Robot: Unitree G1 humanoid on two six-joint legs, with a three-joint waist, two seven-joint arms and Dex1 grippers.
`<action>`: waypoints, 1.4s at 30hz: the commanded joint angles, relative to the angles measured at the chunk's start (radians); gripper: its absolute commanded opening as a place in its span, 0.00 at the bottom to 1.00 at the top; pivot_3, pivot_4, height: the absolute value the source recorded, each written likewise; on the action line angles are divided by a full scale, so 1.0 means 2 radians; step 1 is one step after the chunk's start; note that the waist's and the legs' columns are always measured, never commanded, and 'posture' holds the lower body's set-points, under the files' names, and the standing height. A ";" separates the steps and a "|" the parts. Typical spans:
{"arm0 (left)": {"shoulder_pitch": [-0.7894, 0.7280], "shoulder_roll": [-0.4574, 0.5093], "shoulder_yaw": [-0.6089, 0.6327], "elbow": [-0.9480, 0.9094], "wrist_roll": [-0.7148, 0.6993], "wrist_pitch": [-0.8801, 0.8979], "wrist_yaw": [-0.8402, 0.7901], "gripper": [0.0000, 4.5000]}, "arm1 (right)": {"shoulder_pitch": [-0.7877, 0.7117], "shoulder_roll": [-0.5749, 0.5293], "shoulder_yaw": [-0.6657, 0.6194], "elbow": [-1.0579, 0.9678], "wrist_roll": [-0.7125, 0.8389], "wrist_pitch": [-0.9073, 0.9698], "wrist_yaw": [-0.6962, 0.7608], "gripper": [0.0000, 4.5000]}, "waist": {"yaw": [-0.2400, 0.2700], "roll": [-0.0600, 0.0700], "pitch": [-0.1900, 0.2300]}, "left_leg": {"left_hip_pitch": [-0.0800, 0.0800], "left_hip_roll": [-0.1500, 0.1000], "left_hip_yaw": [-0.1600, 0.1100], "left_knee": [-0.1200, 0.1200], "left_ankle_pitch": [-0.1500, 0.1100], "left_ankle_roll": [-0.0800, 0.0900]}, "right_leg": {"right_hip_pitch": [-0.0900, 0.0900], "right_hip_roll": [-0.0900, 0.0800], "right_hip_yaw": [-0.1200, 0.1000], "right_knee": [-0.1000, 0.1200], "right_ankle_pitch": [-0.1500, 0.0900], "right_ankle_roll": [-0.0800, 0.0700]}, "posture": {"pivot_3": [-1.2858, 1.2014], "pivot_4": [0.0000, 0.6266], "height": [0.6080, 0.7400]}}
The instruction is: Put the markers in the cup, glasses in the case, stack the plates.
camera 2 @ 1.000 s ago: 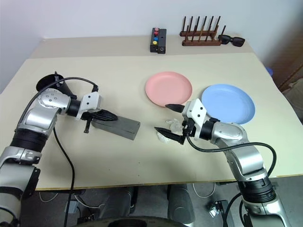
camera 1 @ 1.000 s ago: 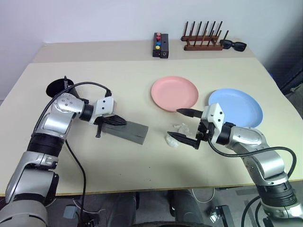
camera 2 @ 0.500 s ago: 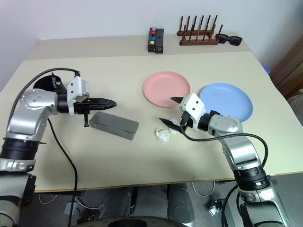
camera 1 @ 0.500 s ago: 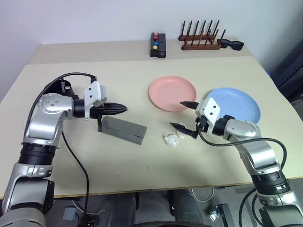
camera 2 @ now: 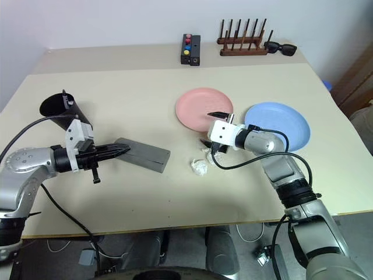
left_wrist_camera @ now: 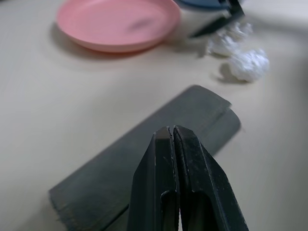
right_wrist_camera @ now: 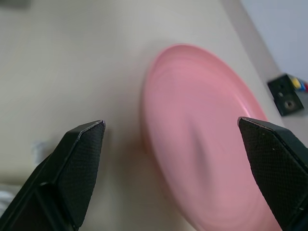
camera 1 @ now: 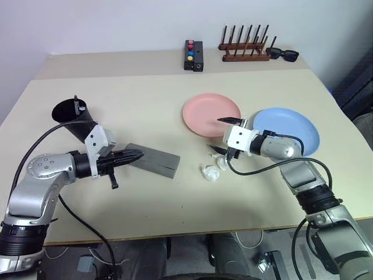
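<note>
The salmon pink plate [camera 1: 211, 114] and the light blue plate [camera 1: 288, 128] lie side by side on the table. My right gripper [camera 1: 224, 135] is open, one finger over the pink plate's near rim and one just short of it; its wrist view shows the pink plate [right_wrist_camera: 207, 144] between the fingers. The grey case [camera 1: 152, 160] lies closed, left of centre. My left gripper [camera 1: 137, 155] is shut and empty, its tip over the case's left end [left_wrist_camera: 144, 163]. The black cup [camera 1: 73, 116] stands at the left with a dark marker [camera 1: 76, 104] upright in it. The glasses are at the back right.
Two white crumpled wads [camera 1: 211, 172] lie between the case and the right gripper. Along the back edge stand a black box with coloured buttons [camera 1: 193, 56], a wooden peg rack [camera 1: 247, 52] and black sunglasses [camera 1: 284, 55].
The left gripper drew back and to the left along the case, still shut, uncovering the cup. The right gripper rolled and moved forward from the white wads to the pink plate's near rim.
</note>
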 commanded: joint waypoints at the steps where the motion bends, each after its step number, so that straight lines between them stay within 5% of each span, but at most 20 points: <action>1: 0.008 0.000 0.013 -0.024 -0.014 0.003 0.015 0.01 | -0.025 0.007 0.005 0.030 -0.022 -0.034 -0.012 1.00 | -0.001 0.000 0.000 | 0.000 0.000 0.000 0.000 0.000 0.000 | 0.000 0.000 0.000 0.000 0.000 0.000 | 0.52 0.24 0.95; 3: 0.011 -0.004 0.015 -0.031 -0.023 0.006 0.021 0.01 | -0.035 0.013 0.009 0.055 -0.036 -0.043 -0.021 1.00 | -0.001 0.000 0.000 | 0.000 0.000 0.000 0.000 0.000 0.000 | 0.000 0.000 0.000 0.000 0.000 0.000 | 0.52 0.24 0.95; 7: 0.013 -0.007 0.013 -0.040 -0.032 0.011 0.031 0.00 | -0.057 0.021 0.014 0.098 -0.061 -0.059 -0.042 0.74 | -0.002 0.000 0.000 | 0.000 0.000 0.000 0.000 0.000 0.000 | 0.000 0.000 0.000 0.000 0.000 0.000 | 0.52 0.24 0.95; 13: 0.013 -0.008 0.009 -0.044 -0.039 0.014 0.040 0.00 | -0.067 0.024 0.013 0.114 -0.070 -0.075 -0.049 0.05 | -0.002 0.000 0.000 | 0.000 0.000 0.000 0.000 0.000 0.000 | 0.000 0.000 0.000 0.000 0.000 0.000 | 0.52 0.24 0.95; 14: 0.013 -0.009 0.008 -0.045 -0.040 0.014 0.041 0.00 | -0.067 0.023 0.013 0.114 -0.072 -0.078 -0.050 0.01 | -0.002 0.000 0.000 | 0.000 0.000 0.000 0.000 0.000 0.000 | 0.000 0.000 0.000 0.000 0.000 0.000 | 0.52 0.24 0.95; 22: 0.002 -0.023 0.003 -0.044 -0.044 0.004 0.059 0.00 | -0.040 -0.023 -0.015 0.029 -0.070 -0.089 -0.044 0.01 | 0.000 0.000 0.000 | 0.000 0.000 0.000 0.000 0.000 0.000 | 0.000 0.000 0.000 0.000 0.000 0.000 | 0.52 0.24 0.95; 33: -0.036 -0.061 -0.038 -0.037 -0.048 0.007 0.068 0.00 | 0.138 -0.208 -0.164 -0.133 0.016 0.027 0.063 0.01 | 0.014 0.000 0.000 | 0.000 0.000 0.000 0.000 0.000 0.000 | 0.002 0.000 0.000 -0.002 -0.001 -0.002 | 0.52 0.24 0.95; 42: -0.049 -0.090 -0.075 -0.052 -0.060 0.005 0.053 0.00 | 0.199 -0.220 -0.197 -0.097 0.021 0.043 0.054 0.01 | 0.010 0.001 0.000 | 0.002 0.000 0.001 0.000 0.000 0.000 | 0.003 0.000 0.001 -0.002 -0.001 -0.002 | 0.52 0.24 0.95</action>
